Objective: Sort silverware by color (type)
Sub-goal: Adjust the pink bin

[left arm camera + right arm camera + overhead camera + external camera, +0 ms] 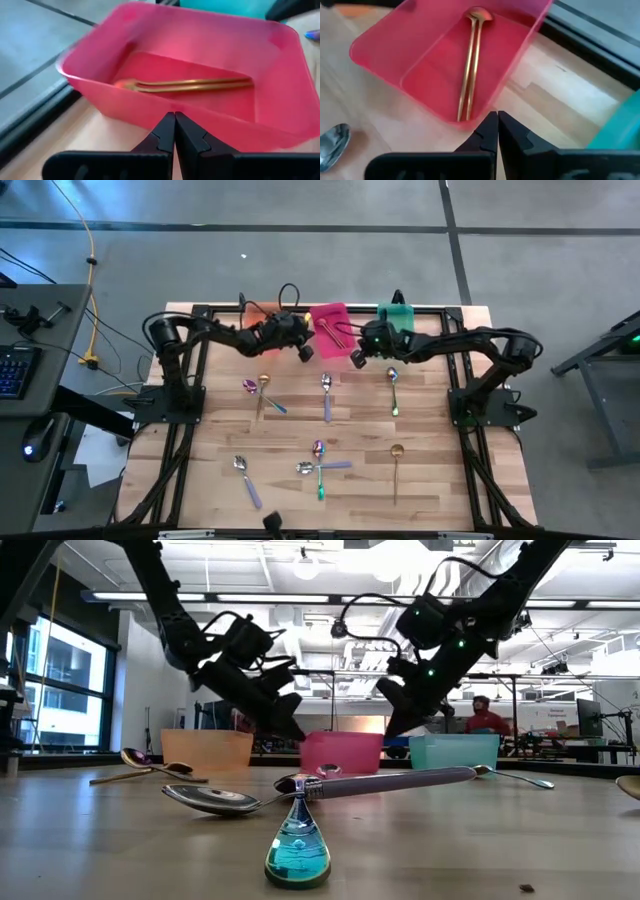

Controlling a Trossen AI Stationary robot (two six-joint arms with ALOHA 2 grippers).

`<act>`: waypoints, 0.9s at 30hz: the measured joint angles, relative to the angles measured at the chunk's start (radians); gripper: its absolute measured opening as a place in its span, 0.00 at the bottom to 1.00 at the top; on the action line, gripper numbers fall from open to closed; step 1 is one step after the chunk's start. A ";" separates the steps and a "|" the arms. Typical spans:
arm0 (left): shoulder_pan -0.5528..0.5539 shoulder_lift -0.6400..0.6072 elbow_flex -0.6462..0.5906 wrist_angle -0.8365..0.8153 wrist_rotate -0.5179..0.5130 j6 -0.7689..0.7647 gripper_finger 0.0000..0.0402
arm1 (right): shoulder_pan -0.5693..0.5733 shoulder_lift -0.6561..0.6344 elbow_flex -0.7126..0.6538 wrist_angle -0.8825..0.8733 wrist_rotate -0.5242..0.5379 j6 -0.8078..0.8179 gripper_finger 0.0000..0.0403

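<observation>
**Both hands clenched empty beside the pink bin, spoons scattered on the tabletop**

We see the left hand (305,352) hanging just left of the pink bin (331,316) at the far edge of the tabletop (440,480), its fingers pressed together with nothing between them. The right hand (357,359) hangs just right of the same bin, fingers likewise clenched on nothing. The two hands are near each other, both raised above the wood in the low view.

Inside the pink bin lie two gold spoons (471,60), side by side and touching, bowls together at one end. An orange bin (255,313) sits to the left of the pink one and a green bin (397,312) to its right, in a row along the far edge.

The other spoons lie spread on the tabletop. In the far row we see a gold spoon (264,385) at the left with a rainbow-bowled one (250,387) just beside it, a purple-handled spoon (327,395) in the middle, and a green-handled spoon (394,390) at the right. Nearer, a purple-handled spoon (246,478) lies at the left, a crossed cluster (320,468) of spoons with green and purple handles in the middle, and a gold spoon (397,468) at the right, well apart from the bins.
</observation>
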 joint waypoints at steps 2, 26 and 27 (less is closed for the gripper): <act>0.011 -0.003 0.007 -0.001 0.002 0.014 0.00 | 0.003 0.024 0.000 0.012 -0.001 0.007 0.00; 0.008 -0.261 -0.138 -0.031 0.160 0.069 0.00 | 0.036 0.060 0.000 0.200 -0.058 -0.041 0.00; 0.004 -0.276 -0.156 -0.017 0.171 0.069 0.00 | 0.040 0.060 0.000 0.199 -0.057 -0.042 0.00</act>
